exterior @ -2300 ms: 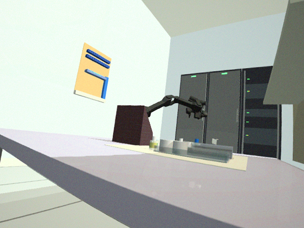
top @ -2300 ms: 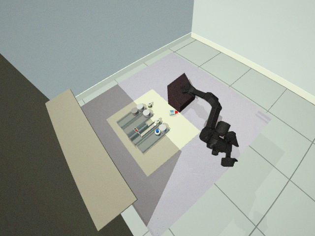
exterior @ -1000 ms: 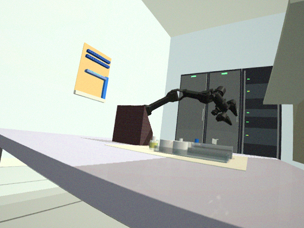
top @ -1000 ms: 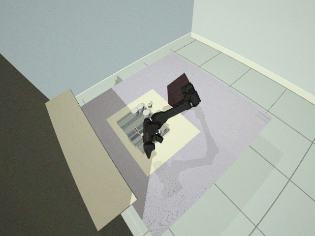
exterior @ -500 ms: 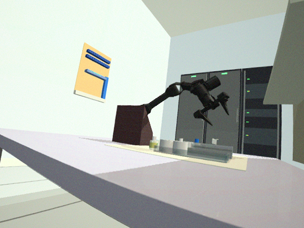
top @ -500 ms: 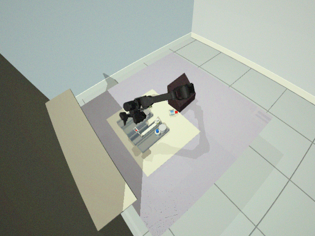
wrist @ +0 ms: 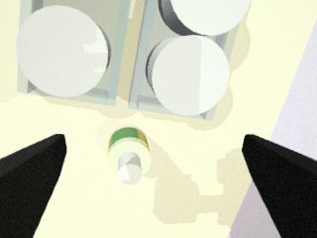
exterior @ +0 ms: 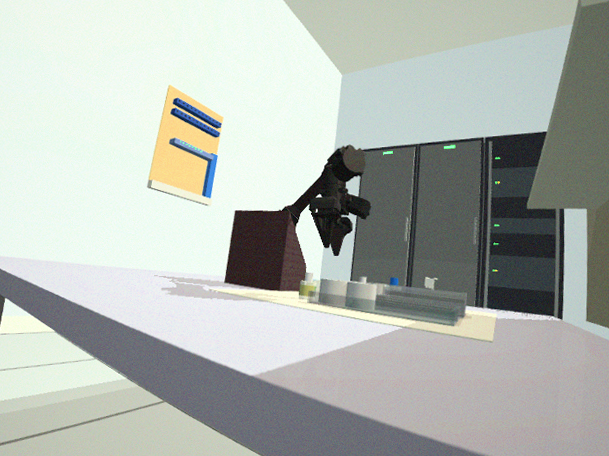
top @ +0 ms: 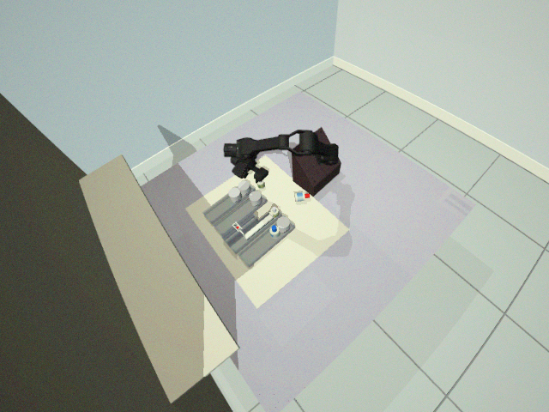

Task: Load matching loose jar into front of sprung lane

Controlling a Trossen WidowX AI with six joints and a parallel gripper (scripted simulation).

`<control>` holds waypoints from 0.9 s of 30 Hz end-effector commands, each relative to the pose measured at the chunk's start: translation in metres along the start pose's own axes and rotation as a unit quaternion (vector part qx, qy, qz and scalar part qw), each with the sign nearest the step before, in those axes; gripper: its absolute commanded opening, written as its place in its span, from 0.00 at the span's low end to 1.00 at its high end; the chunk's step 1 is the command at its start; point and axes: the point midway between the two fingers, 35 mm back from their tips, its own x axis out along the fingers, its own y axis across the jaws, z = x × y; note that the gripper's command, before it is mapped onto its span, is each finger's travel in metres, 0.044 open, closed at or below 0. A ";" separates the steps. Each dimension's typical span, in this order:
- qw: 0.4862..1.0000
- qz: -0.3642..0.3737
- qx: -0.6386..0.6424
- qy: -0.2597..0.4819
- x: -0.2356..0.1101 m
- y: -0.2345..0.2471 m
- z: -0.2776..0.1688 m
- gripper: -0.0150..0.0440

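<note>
A small loose jar with a green and yellow band and a white neck (top: 261, 184) (exterior: 308, 289) (wrist: 129, 145) stands upright on the cream mat, just outside the lane ends. My gripper (top: 251, 174) (exterior: 331, 249) (wrist: 156, 142) is open and empty, above that jar, its fingers wide on either side of it in the wrist view. A small white-topped jar (top: 274, 210) stands near the front end of the middle lane, by the white pusher bar (top: 258, 227); its band is too small to tell. Another loose jar with a red cap and blue label (top: 298, 196) lies on its side on the mat.
Large white cylinders stand in the lanes near the small jar, two in one lane (wrist: 190, 75) and one in another (wrist: 63, 51). Another white cylinder (top: 282, 224) and a blue-capped jar (top: 274, 231) stand in the far lane. A small red-marked sign (top: 238, 227) stands at the pusher bar. A shelf panel (top: 146, 266) overhangs one side.
</note>
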 end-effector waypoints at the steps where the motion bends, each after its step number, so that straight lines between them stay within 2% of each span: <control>1: 0.992 0.043 0.109 0.053 0.004 0.009 -0.047 1.00; 7: 0.991 0.046 0.115 0.056 0.004 0.007 -0.049 1.00; 11: 0.991 0.046 0.115 0.056 0.030 0.011 -0.051 1.00; 27: 0.991 0.047 0.115 0.056 0.056 0.015 -0.054 1.00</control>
